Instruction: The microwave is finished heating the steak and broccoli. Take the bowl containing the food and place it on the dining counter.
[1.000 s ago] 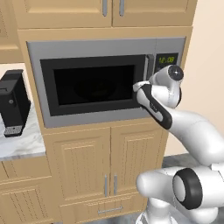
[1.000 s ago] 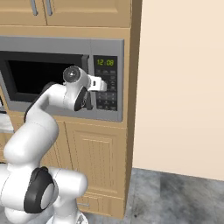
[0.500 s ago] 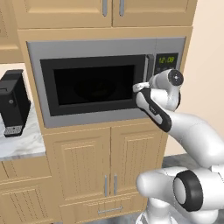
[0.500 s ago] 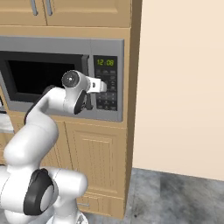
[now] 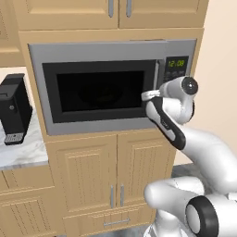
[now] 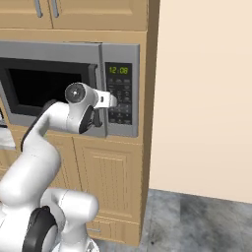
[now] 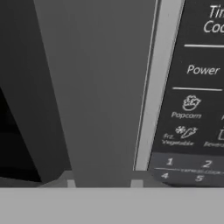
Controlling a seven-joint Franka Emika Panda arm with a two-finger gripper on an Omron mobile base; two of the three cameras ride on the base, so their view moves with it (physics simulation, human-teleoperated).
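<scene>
- At the right edge of the microwave (image 5: 106,85) door, the gripper (image 5: 149,96) sits on the dark bar handle (image 7: 98,92).
- Jaws closed around that handle — it runs up between the fingertips in the hand view.
- Door slightly ajar; a dim round shape behind the glass — possibly the bowl.

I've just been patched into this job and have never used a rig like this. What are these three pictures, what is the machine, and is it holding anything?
The machine is a white robot arm on a driving base. Two pictures come from cameras on that base, behind the arm to its left and right; the third looks out from the hand itself. The arm reaches up to the built-in microwave, whose door is slightly ajar. Its gripper sits at the bar handle beside the keypad. The close-up shows the handle running between the fingertips, so the jaws seem closed on it. On the marble counter to the left stands a black coffee machine. The inside of the microwave is too dark to make out.
</scene>
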